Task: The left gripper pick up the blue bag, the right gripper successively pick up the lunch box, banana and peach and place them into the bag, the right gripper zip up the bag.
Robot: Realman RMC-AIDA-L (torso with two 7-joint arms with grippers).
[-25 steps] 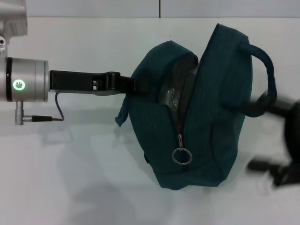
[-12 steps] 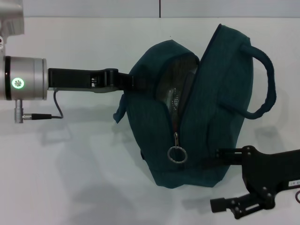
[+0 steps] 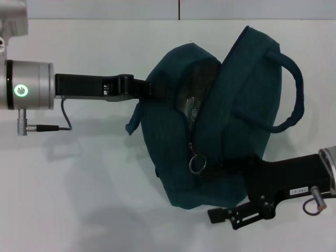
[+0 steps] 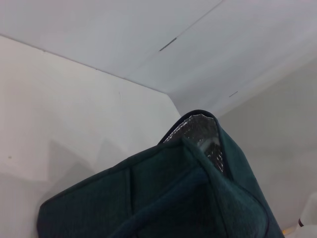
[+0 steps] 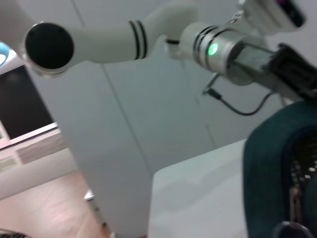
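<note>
The blue bag [image 3: 231, 105] hangs over the white table, its zip partly open and silver lining [image 3: 191, 102] showing in the gap. My left gripper [image 3: 143, 90] is shut on the bag's left side flap. My right gripper [image 3: 218, 190] reaches in from the lower right, open, and straddles the bag's lower corner. Its upper finger lies against the fabric just right of the zipper pull ring [image 3: 198, 164]. The bag [image 4: 163, 198] fills the lower part of the left wrist view, and the right wrist view catches the bag [image 5: 270, 163] edge. Lunch box, banana and peach are out of view.
The white table [image 3: 79, 184] stretches out below and to the left of the bag. The bag's carry handle [image 3: 294, 89] loops out to the right. A thin cable [image 3: 65, 123] hangs under my left wrist. A grey wall [image 3: 105, 8] runs behind the table.
My right arm has swung in from the right edge to the bag's lower corner, near the zipper ring. The bag has leaned slightly left; the left arm stays put.
</note>
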